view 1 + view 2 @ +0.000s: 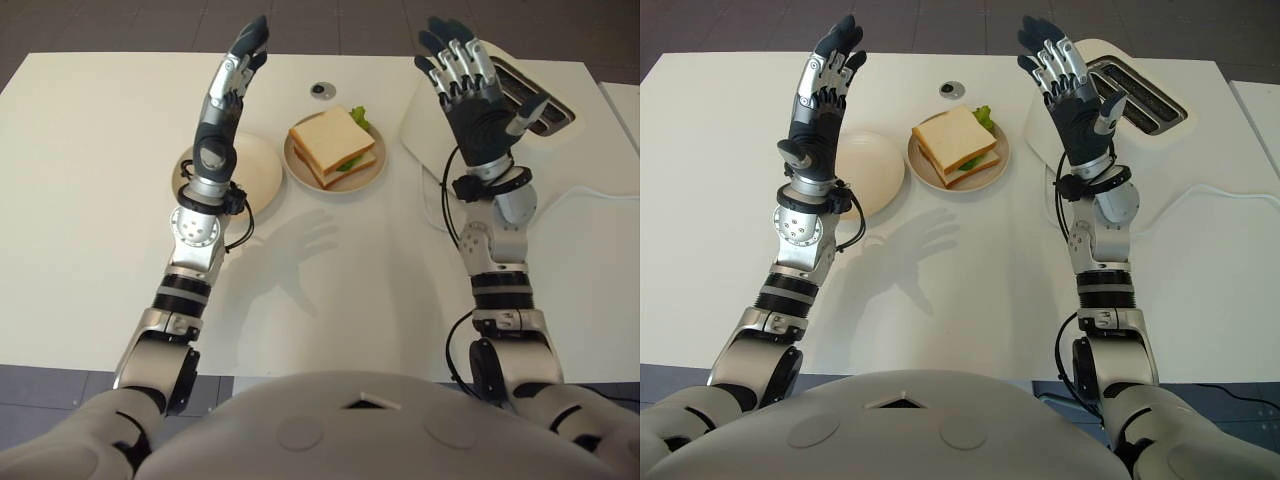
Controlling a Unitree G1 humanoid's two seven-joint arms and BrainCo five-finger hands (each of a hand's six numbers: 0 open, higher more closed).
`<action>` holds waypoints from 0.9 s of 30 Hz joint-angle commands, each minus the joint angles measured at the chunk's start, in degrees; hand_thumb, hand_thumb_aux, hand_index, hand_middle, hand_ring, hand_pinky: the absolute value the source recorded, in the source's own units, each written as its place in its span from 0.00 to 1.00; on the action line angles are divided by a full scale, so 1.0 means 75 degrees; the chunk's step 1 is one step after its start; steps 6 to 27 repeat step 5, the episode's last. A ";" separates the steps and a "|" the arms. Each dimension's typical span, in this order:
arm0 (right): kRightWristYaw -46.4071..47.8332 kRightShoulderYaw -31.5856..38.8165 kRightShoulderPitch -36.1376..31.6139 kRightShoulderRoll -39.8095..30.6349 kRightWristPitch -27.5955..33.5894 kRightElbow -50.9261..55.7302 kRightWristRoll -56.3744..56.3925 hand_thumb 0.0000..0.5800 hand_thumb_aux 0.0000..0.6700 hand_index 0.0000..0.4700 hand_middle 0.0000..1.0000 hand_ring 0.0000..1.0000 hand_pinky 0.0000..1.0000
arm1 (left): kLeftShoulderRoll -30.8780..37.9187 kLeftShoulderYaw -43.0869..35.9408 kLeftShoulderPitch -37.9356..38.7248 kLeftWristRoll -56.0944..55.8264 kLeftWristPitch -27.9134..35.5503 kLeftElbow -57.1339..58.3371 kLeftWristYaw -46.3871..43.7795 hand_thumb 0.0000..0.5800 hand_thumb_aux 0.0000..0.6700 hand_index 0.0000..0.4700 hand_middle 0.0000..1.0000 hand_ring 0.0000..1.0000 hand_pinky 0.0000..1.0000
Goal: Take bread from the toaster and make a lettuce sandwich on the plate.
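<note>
A sandwich [333,146] of two bread slices with green lettuce [359,118] peeking out lies on a beige plate [368,176] at mid-table. The white toaster [545,105] stands at the right rear, its slots partly hidden by my right hand [472,84]. That hand is raised above the table, fingers spread, holding nothing. My left hand [231,77] is also raised with straight fingers, empty, above a second plate. Neither hand touches the sandwich.
A beige empty plate [258,168] sits left of the sandwich plate, partly behind my left forearm. A small round dark fitting [322,90] is set in the table behind the plates. The toaster's white cord [590,194] runs right. The white table [90,180] is bare at the left and front.
</note>
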 commanded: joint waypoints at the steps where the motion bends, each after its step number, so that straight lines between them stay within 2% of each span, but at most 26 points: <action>1: 0.0177 -0.0071 0.0159 0.0042 0.0137 -0.0112 0.0007 0.00 0.00 0.00 0.00 0.00 0.00 | -0.0171 0.0193 0.0093 0.0102 0.0083 0.0064 -0.0260 0.00 0.00 0.00 0.00 0.00 0.00; 27: 0.0287 -0.0085 0.0138 0.0061 0.0129 0.0013 -0.0077 0.00 0.00 0.00 0.00 0.00 0.00 | -0.0297 0.0312 0.0077 0.0386 0.0034 0.0200 -0.0396 0.00 0.00 0.00 0.00 0.00 0.00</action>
